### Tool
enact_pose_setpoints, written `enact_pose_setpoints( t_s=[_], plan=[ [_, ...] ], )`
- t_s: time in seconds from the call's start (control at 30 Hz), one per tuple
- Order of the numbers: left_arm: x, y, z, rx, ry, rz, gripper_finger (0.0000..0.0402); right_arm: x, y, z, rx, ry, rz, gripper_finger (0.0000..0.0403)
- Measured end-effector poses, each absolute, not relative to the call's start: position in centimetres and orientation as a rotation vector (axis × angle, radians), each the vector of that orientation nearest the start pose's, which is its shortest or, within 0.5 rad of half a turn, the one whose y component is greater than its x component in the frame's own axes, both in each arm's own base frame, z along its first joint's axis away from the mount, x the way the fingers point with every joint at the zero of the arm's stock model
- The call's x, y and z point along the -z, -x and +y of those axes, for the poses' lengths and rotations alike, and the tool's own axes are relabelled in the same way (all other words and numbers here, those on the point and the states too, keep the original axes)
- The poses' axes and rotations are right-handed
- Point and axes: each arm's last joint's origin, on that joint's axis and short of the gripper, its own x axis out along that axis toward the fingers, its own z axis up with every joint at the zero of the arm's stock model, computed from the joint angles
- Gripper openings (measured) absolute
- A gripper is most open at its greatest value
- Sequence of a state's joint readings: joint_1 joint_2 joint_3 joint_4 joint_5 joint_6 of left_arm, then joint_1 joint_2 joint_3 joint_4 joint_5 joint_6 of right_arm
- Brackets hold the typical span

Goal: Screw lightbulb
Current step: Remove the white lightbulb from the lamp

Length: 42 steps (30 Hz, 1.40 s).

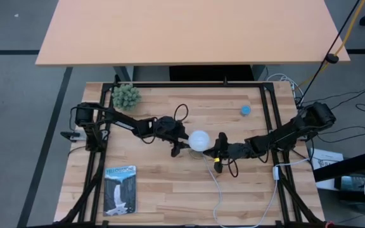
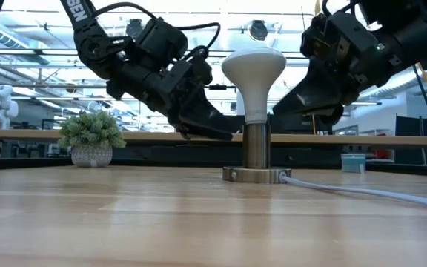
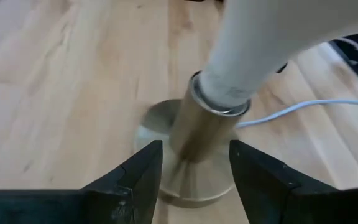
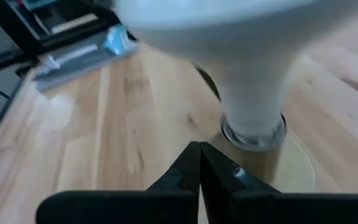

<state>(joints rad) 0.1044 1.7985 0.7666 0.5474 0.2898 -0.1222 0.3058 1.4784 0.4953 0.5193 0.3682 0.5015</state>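
The white lightbulb [image 2: 253, 73] stands upright with its base in the brass socket [image 2: 256, 147]. The socket rises from a round disc [image 2: 256, 176] on the wooden table. The bulb also shows in the high view [image 1: 199, 140]. My left gripper [image 3: 194, 177] is open just left of the socket. Its two fingers stand in front of the socket's stem [image 3: 201, 130], a little apart from it. My right gripper [image 4: 199, 163] is shut and empty, just right of the bulb's neck [image 4: 253, 106] and apart from it.
A white cord [image 1: 218, 190] runs from the socket disc toward the near edge. A small potted plant [image 1: 126, 95] stands at the far left, a blue round object [image 1: 246, 110] at the far right, and a booklet [image 1: 120, 189] lies near left.
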Motion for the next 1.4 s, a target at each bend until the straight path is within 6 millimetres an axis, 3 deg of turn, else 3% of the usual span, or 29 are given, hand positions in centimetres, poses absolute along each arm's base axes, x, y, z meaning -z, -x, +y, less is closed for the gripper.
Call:
enact_pose_setpoints(
  t_s=[0.73, 1.4],
  plan=[
    [-15.5, -34.8, 2.0, 0.208, 0.089, 0.275, 0.0192, -16.0, -26.4, 5.8, 0.151, -0.258, 0.347, 0.0000],
    [-16.0, -35.2, 0.7, 0.262, 0.063, 0.260, 0.0192, -15.7, -26.2, 5.2, 0.176, -0.252, 0.398, 0.0000]
  ],
)
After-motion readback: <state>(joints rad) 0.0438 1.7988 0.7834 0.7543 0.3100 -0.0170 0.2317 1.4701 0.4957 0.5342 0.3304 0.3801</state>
